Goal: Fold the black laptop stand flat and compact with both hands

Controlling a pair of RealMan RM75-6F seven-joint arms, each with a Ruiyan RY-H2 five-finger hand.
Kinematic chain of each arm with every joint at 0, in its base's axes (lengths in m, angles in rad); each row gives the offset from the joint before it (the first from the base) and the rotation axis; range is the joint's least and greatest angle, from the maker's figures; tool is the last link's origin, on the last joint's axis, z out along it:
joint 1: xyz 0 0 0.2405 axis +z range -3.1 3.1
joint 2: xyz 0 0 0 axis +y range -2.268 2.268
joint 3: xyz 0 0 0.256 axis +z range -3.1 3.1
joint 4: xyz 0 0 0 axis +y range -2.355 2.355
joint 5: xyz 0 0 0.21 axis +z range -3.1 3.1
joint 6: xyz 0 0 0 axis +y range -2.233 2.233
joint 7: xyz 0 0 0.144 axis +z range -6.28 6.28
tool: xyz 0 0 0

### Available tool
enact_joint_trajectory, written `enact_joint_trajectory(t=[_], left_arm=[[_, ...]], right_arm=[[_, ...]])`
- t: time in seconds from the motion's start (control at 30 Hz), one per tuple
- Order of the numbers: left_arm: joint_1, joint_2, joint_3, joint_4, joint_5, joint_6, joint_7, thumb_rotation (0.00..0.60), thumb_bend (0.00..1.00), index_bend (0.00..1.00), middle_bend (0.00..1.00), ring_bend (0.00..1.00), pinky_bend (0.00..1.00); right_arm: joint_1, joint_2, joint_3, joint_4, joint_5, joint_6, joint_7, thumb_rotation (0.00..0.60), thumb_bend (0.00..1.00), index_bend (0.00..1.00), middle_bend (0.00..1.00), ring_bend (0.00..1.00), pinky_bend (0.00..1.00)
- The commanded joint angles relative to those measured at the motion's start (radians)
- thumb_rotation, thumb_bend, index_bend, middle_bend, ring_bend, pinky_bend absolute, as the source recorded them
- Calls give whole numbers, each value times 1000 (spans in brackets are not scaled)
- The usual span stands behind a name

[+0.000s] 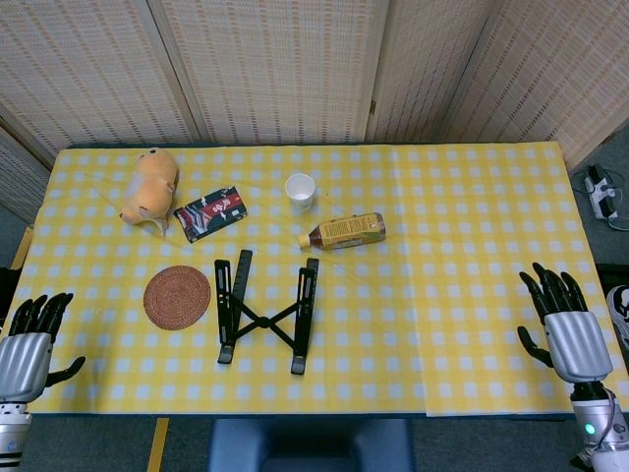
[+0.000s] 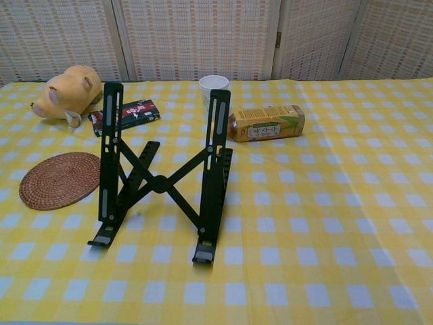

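The black laptop stand (image 1: pixel 263 311) sits unfolded on the yellow checked surface (image 1: pixel 452 295), a little left of centre in the head view and toward the lower half of the frame. Its two long side rails are spread apart, joined by a crossed brace in the middle. In the chest view the stand (image 2: pixel 162 179) rises at a tilt, with its rails sloping up toward the back and its two front feet resting on the cloth.

Neither hand touches it. The left hand (image 1: pixel 28 346) hangs at the lower left edge of the head view, fingers spread and holding nothing. The right hand (image 1: pixel 566 329) is at the lower right, also spread with nothing in it. Both are well apart from the stand.

Just left of the stand lies a round woven coaster (image 1: pixel 177 296). Above it in the frame are a yellow plush toy (image 1: pixel 150 185) and a dark packet (image 1: pixel 210 212). A white paper cup (image 1: pixel 300 189) stands upright near the upper centre, and a bottle (image 1: pixel 343 232) lies on its side just above the stand's right rail.
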Motion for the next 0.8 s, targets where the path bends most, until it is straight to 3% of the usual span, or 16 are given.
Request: enact_joint_trajectory(t=[0.03, 0.5, 0.8], left_arm=[[-4, -4, -2, 4, 4, 0, -3, 600, 229, 68, 116, 60, 1], [-96, 14, -21, 2, 70, -86, -158, 600, 228, 67, 116, 60, 7], [-261, 36, -49, -11, 55, -330, -389, 600, 228, 39, 116, 54, 18]], right_arm=[[0, 0, 0, -1, 0, 1, -1, 600, 401, 0, 2, 56, 0], [5, 34, -16, -35, -53, 8, 50, 600, 395, 0, 8, 61, 0], [19, 59, -20, -55, -87, 7, 70, 600, 394, 0, 8, 62, 0]])
